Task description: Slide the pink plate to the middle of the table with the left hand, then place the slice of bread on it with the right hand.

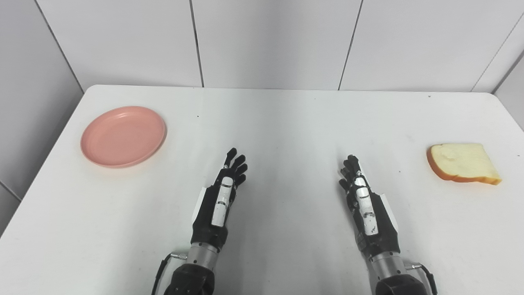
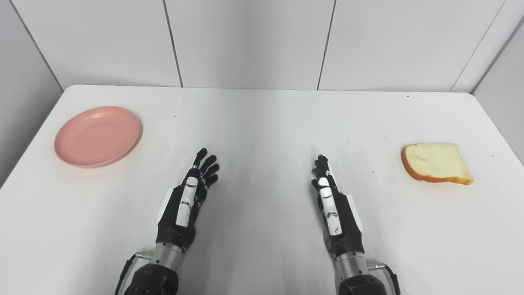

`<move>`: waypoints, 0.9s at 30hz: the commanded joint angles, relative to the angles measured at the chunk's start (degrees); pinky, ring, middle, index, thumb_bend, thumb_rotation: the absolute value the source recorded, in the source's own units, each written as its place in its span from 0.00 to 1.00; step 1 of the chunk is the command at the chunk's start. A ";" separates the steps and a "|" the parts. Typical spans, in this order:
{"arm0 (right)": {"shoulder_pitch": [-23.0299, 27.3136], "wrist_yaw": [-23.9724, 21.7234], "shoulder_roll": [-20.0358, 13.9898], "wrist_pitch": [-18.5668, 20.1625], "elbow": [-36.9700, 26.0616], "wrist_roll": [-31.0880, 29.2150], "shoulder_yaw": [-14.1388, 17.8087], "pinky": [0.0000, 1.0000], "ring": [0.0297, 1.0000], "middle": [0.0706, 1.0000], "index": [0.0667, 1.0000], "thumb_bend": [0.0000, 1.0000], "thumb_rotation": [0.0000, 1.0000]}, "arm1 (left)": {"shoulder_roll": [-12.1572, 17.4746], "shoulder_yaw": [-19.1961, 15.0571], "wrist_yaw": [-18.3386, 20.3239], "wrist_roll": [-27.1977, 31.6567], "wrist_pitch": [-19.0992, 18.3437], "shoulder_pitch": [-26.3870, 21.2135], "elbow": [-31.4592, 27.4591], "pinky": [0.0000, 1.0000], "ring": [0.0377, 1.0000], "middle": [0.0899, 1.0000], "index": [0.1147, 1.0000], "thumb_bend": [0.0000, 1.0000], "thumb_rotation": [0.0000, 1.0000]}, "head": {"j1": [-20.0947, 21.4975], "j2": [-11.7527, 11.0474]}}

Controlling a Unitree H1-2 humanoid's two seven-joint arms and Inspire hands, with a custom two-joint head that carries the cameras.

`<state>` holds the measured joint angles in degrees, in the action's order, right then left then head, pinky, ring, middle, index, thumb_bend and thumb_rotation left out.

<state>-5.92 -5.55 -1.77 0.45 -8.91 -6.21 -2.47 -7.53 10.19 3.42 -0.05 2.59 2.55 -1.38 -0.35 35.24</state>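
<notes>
A round pink plate [image 1: 123,136] lies empty at the far left of the white table [image 1: 286,123]. A slice of bread [image 1: 463,162] with a brown crust lies flat at the far right. My left hand [image 1: 221,196] is open, fingers stretched forward, over the near middle of the table, well right of and nearer than the plate. My right hand [image 1: 362,200] is open too, fingers forward, well left of the bread. Both hands hold nothing. The same scene shows in the right eye view, with the plate [image 2: 98,136] and the bread [image 2: 436,162].
The table's back edge meets a white panelled wall [image 1: 270,41]. The table's left edge [image 1: 49,151] runs close beside the plate, and its right edge lies just past the bread.
</notes>
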 commanded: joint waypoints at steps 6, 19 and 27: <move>-2.00 -0.03 1.13 -0.21 2.70 -0.83 -0.21 1.00 0.99 1.00 0.98 0.35 1.00 | 0.59 -0.13 0.27 0.24 -0.41 2.39 2.88 0.94 0.93 0.94 0.94 0.42 1.00 | -0.03 0.00; -1.91 0.44 1.19 -0.15 2.60 0.25 -0.52 1.00 1.00 1.00 0.99 0.33 1.00 | 0.53 -0.31 0.19 0.68 -1.82 2.33 2.04 0.94 0.93 0.93 0.94 0.42 1.00 | 0.08 0.39; -1.81 0.41 1.42 -0.38 2.93 0.11 -0.42 1.00 1.00 1.00 0.98 0.34 1.00 | 0.76 -0.45 0.32 0.69 -1.01 2.18 2.62 0.93 0.92 0.93 0.94 0.41 1.00 | 0.19 0.37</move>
<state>-5.85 -5.51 -1.73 0.44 -8.85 -5.98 -2.55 -7.39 10.27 3.56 0.06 1.87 2.56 -1.55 -0.09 35.68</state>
